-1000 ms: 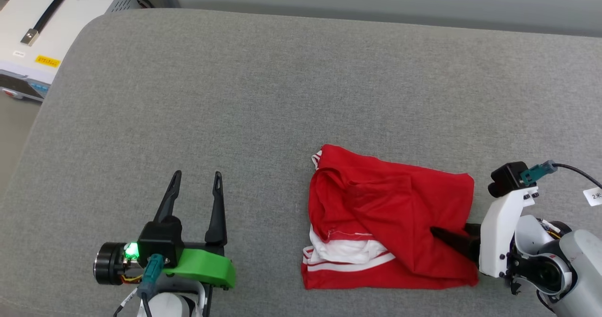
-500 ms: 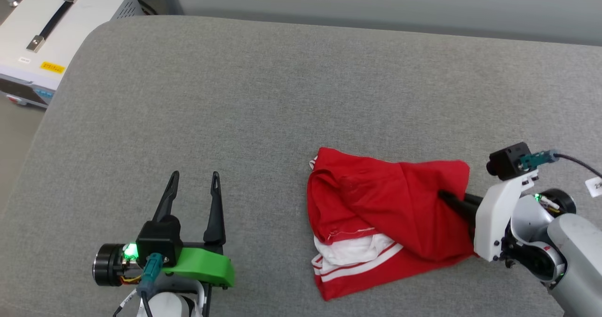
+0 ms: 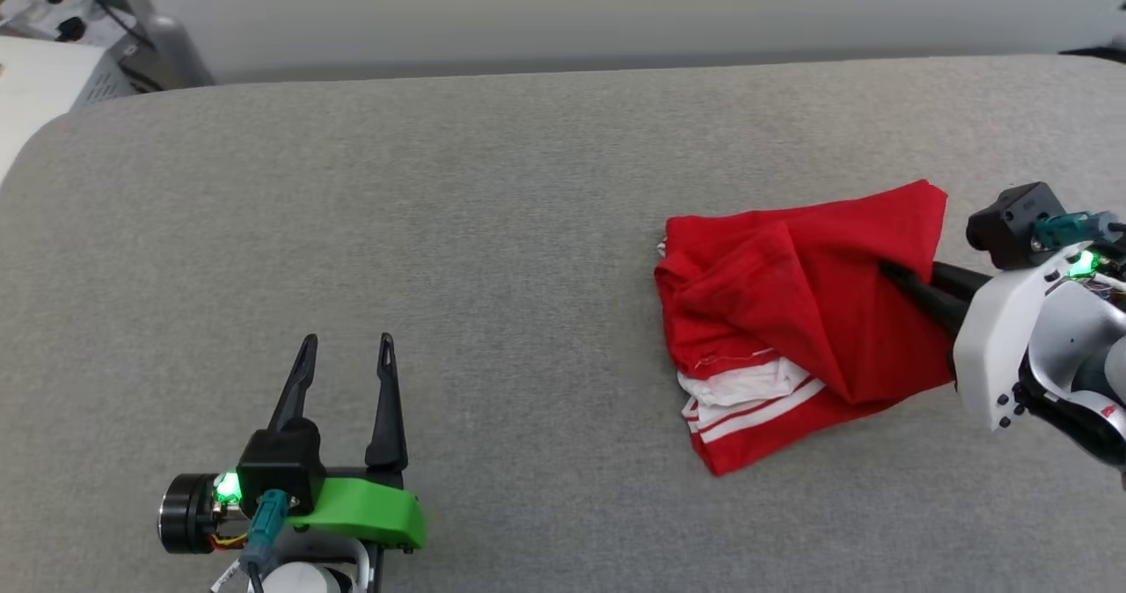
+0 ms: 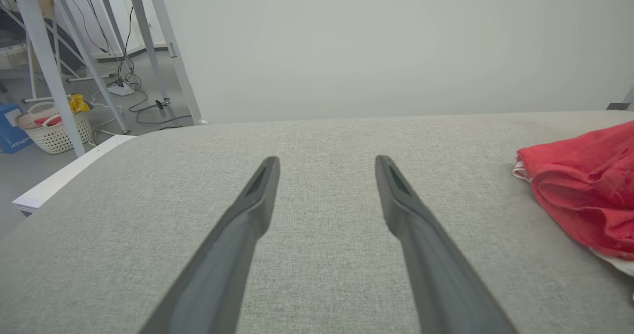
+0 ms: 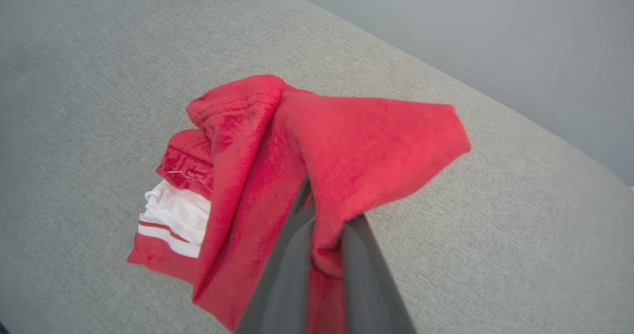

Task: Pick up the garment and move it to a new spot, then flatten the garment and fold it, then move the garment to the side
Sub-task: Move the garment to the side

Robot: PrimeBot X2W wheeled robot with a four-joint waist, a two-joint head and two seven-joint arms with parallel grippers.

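The garment (image 3: 792, 311) is a folded red shirt with a white, red-striped sleeve showing at its near edge; it lies at the right of the grey padded surface (image 3: 493, 223). My right gripper (image 3: 888, 272) is shut on the garment's red cloth, lifting its right side. In the right wrist view the garment (image 5: 277, 165) drapes over the closed fingers (image 5: 292, 254). My left gripper (image 3: 343, 351) stands open at the lower left, well apart from the shirt. The left wrist view has its fingers (image 4: 257, 195) spread over bare grey padding, with the garment (image 4: 584, 185) at the right edge.
A white case (image 3: 35, 91) sits past the surface's rounded far-left corner. In the left wrist view, metal table legs (image 4: 44, 61), cables and a white basket (image 4: 54, 126) stand on the floor beyond the edge. A pale wall runs behind.
The head camera has swung. My right gripper closed on the garment's right side and raised it, dragging the shirt rightward and away; its near edge has lifted and skewed. The left gripper stays open.
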